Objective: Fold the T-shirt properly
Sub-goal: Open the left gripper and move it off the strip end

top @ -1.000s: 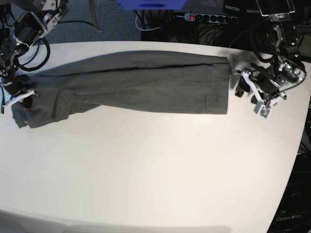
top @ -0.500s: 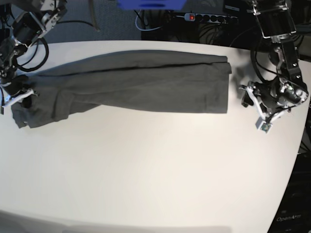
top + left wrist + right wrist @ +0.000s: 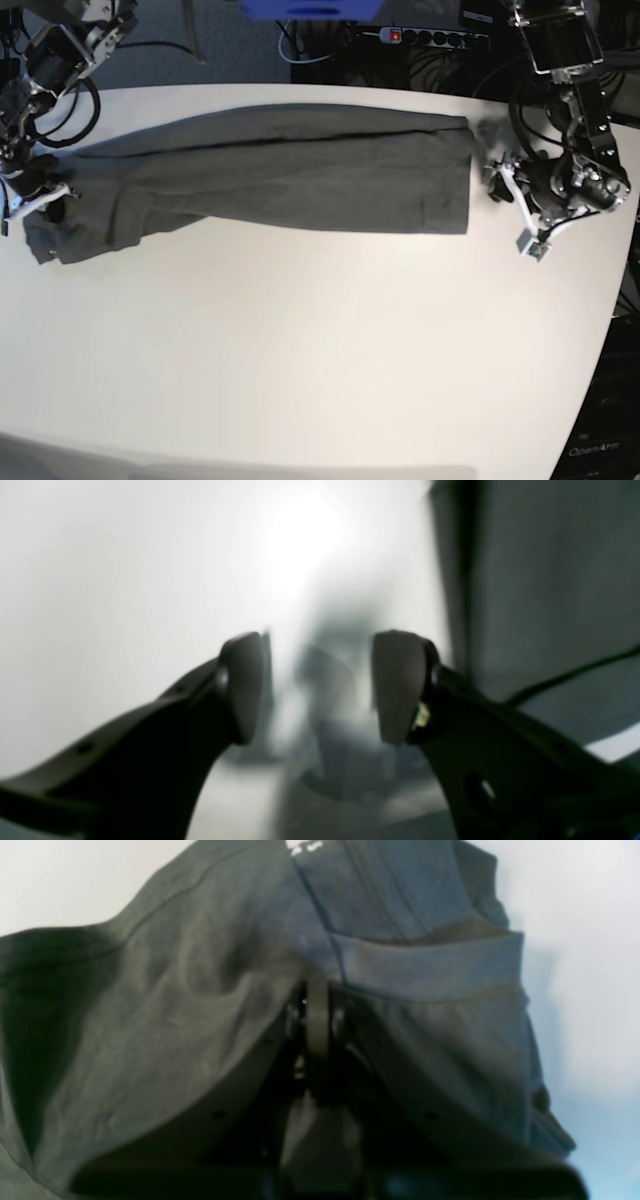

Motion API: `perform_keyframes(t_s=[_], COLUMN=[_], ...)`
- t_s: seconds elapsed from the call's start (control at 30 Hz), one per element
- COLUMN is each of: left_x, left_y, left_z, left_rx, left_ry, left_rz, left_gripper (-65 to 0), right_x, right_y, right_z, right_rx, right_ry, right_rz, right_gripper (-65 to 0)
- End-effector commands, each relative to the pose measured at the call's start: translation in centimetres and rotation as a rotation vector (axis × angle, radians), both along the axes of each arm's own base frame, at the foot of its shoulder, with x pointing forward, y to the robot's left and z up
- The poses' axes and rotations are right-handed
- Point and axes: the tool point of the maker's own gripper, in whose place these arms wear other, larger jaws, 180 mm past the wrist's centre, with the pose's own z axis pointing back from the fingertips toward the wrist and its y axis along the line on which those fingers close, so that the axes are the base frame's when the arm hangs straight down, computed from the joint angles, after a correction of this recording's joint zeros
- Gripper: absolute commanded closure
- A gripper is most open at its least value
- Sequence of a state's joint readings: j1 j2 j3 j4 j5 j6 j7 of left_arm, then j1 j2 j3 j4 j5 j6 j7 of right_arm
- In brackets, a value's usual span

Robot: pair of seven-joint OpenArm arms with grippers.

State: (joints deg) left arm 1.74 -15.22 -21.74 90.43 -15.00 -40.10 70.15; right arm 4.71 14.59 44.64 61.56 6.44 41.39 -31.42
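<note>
T-shirt [image 3: 280,170] is lying spread in a long band across the far side of the white bench [image 3: 320,350]. The right claw [image 3: 45,195] is pinching a fold of its dark grey fabric [image 3: 200,1005] at the collar end, jaws clamped together. The left claw [image 3: 515,205] is hovering just beside the hem end, jaws parted and gripping nothing.

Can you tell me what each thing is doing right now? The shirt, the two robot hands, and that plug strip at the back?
T-shirt: folded into a long band, lying flat on the table, one end pinched.
Right gripper: jaws shut on the T-shirt's end.
Left gripper: jaws open, holding nothing, just off the T-shirt's other end.
Power strip: red switch light on.
</note>
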Motion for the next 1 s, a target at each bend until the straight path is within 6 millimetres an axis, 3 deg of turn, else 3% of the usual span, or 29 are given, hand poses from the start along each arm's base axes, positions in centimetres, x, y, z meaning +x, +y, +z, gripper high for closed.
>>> perform_keyframes(t_s=[0.0,0.2,0.37,0.6,0.83,0.97], left_x=[0.8,1.3,1.3,1.2,1.1,0.7], left_y=[0.6,1.8,1.9,-0.3,-2.6,-2.9], left_z=[1.2,3.0,2.9,0.0,-0.1,0.1], left_rx=[0.010,-0.113,-0.177,-0.340,-0.386,-0.405], left_ry=[-0.033,-0.100,-0.107,-0.028,-0.009,0.020], left_rz=[0.000,0.081,0.116,0.152,0.091,0.074], left_gripper=[-34.8,-34.8,-34.8,-34.8,-34.8,-34.8], right_x=[-2.6,-3.1,-3.5,-3.6,-3.7,-3.7], right_y=[-0.7,-0.7,-0.6,-0.6,-0.5,-0.5], right_z=[-1.8,-2.1,-2.3,-2.4,-2.4,-2.4], right_rx=[-0.031,-0.031,-0.031,-0.031,-0.030,-0.029], right_ry=[0.159,0.170,0.180,0.183,0.185,0.186], right_rz=[0.001,0.002,0.003,0.003,0.005,0.005], right_gripper=[-0.6,-0.6,-0.6,-0.6,-0.6,-0.6])
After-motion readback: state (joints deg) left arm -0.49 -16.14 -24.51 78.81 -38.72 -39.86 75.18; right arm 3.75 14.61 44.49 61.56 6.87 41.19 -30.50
